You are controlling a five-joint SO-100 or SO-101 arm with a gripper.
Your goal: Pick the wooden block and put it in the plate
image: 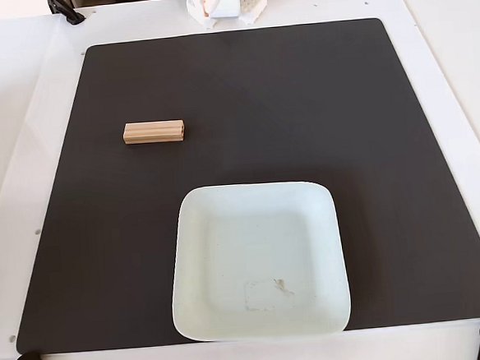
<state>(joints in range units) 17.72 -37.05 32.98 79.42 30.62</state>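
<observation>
You've got a block [154, 132] of light tan wood, unfinished look, matt, w/ lengthwise grooves along its side. The plate [196, 232] reads as glazed ceramic, pale white-mint, smooth w/ a soft sheen; a few small marks on its inside. The mat [343, 123] under both is black, matt, smooth, no visible texture. The table [20, 105] is white, smooth, semi-matt. Arm base [224, 4] at the top edge looks like white plastic.
</observation>
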